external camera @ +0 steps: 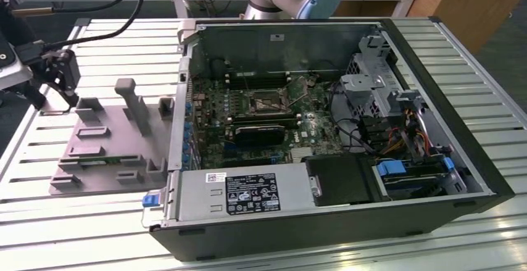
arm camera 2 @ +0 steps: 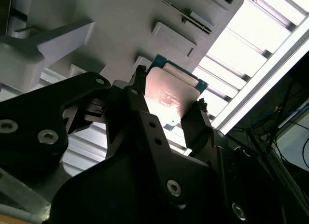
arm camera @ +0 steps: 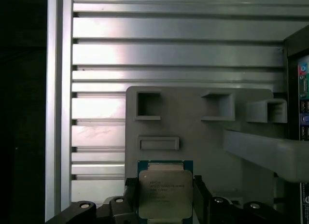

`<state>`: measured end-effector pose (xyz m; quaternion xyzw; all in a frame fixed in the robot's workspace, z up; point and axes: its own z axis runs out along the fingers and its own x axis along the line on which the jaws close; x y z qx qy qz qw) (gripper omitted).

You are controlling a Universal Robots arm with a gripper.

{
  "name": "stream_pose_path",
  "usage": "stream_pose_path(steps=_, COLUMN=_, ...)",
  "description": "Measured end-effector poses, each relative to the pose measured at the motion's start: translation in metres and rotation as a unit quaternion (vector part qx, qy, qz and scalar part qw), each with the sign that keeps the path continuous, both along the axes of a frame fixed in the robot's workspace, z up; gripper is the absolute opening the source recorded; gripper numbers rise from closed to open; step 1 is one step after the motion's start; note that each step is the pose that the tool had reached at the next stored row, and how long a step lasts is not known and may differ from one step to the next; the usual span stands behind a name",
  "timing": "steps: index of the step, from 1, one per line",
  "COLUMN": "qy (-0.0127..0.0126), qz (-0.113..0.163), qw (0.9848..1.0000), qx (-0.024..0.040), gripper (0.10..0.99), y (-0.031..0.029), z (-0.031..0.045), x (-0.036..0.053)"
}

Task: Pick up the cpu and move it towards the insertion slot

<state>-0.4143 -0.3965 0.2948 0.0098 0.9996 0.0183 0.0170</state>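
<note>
Recorded: open computer case (external camera: 329,237), insertion slot (external camera: 265,101) inside; grey fixture tray (external camera: 107,144) at exterior view's left; gripper (arm camera 2: 170,97), fingers pinched on cpu (arm camera: 165,194) edges, over tray, well apart from slot.

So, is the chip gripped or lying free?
Gripped: in both wrist views the end effector clamps the chip by two opposite edges.

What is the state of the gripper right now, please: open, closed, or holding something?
Gripper: closed on the cpu, at the grey tray.
</note>
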Motion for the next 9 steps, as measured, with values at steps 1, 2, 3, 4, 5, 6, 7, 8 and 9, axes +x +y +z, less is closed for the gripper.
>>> stream_pose_path(steps=1, qy=0.0, qz=0.0, qw=1.0, qx=0.0, gripper=0.537, y=0.0, z=0.0024, x=0.0)
stream_pose_path(steps=2, qy=0.0, qz=0.0, qw=1.0, qx=0.0, gripper=0.537, y=0.0, z=0.0046, x=0.0)
stream_pose_path(steps=3, qy=0.0, qz=0.0, qw=1.0, qx=0.0, gripper=0.537, y=0.0, z=0.0068, x=0.0)
stream_pose_path(steps=4, qy=0.0, qz=0.0, qw=1.0, qx=0.0, gripper=0.537, y=0.0, z=0.0089, x=0.0)
stream_pose_path(steps=5, qy=0.0, qz=0.0, qw=1.0, qx=0.0, gripper=0.537, y=0.0, z=0.0114, x=0.0)
stream_pose_path(steps=6, qy=0.0, qz=0.0, qw=1.0, qx=0.0, gripper=0.537, y=0.0, z=0.0136, x=0.0)
stream_pose_path(steps=7, qy=0.0, qz=0.0, qw=1.0, qx=0.0, gripper=0.537, y=0.0, z=0.0158, x=0.0)
stream_pose_path(steps=8, qy=-0.0001, qz=0.0, qw=1.0, qx=0.0, gripper=0.537, y=0.0001, z=0.018, x=0.0)
stream_pose_path(steps=9, qy=-0.0001, qz=0.0, qw=1.0, qx=0.0, gripper=0.537, y=0.0, z=0.0204, x=0.0)
